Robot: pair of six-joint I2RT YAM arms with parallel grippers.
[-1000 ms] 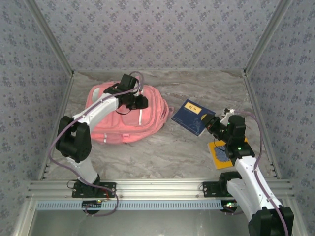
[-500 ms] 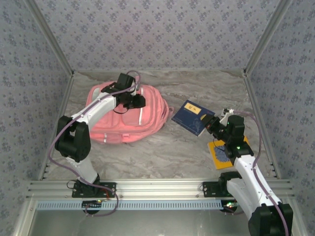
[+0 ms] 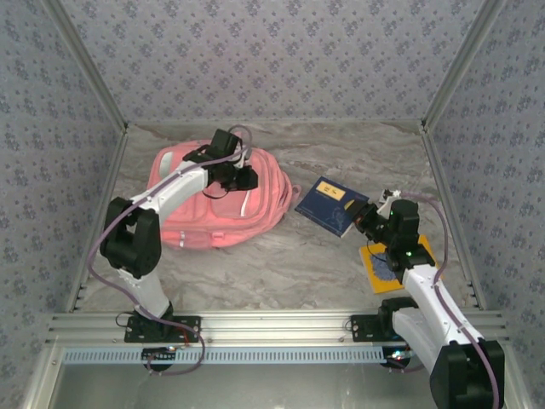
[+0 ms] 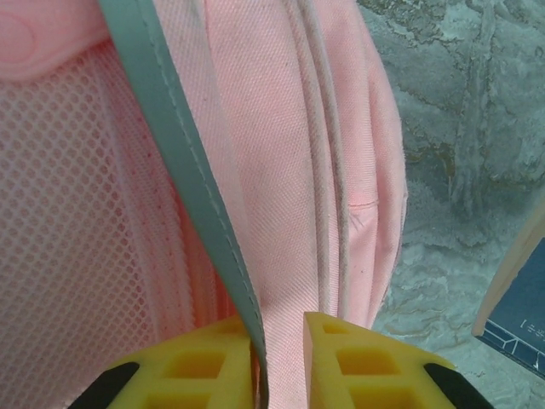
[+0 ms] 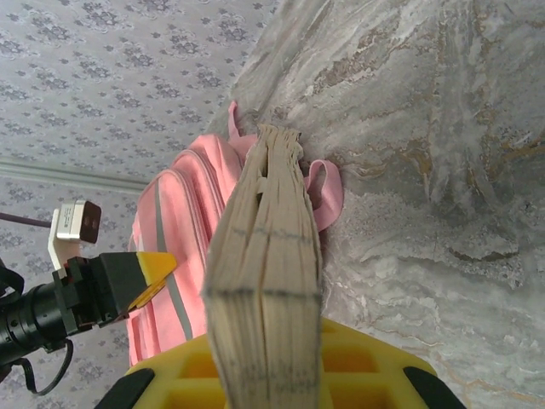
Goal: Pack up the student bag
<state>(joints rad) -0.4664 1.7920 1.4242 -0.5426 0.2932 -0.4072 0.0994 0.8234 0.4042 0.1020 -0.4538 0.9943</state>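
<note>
A: Where is the student bag point(image 3: 226, 220) found?

B: It is laid flat at the back left of the table point(image 3: 289, 273), well apart from the right arm. No opening is seen in it yet.

A: And what is prepared for it?

B: A blue book point(image 3: 330, 204) is clamped by one edge in the right gripper point(image 3: 362, 217). It is held between the bag and a yellow book point(image 3: 393, 271), which is left on the table. Since one second ago it is hardly moved.

A: What is changed, then?

B: The left gripper point(image 3: 243, 177), which is placed on the bag. Its jaws are narrowed and are now closing on a fold of pink fabric, with the grey trim point(image 4: 183, 170) between the fingers point(image 4: 213, 366).

A: What is meant by this for the task?

B: Probably the bag is being seized so that it can be opened. Only then can the book be put in, so nothing is packed yet.
</note>
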